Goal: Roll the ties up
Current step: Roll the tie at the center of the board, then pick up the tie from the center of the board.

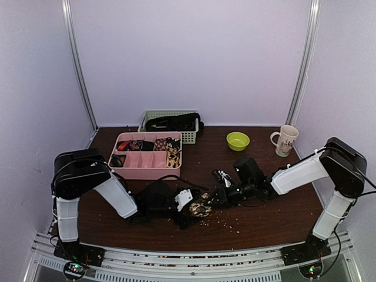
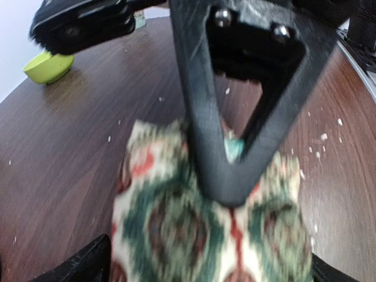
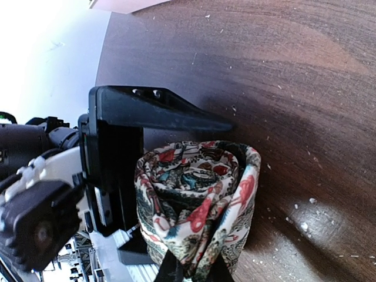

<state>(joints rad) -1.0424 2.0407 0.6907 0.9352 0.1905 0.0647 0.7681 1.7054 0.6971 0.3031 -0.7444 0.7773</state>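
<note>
Tie roll (image 3: 200, 194) in right jaws; left jaws spread around it.

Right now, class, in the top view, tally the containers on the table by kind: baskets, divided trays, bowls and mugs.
Green basket: 1
Pink divided tray: 1
Green bowl: 1
Mug: 1
Total: 4

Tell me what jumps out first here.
A rolled tie in a red-and-green print stands near the front middle of the table. The right gripper is pinching it, and the open left gripper has a finger on either side. At back left is a pink tray holding patterned fabric, and at back right a lime bowl.
</note>
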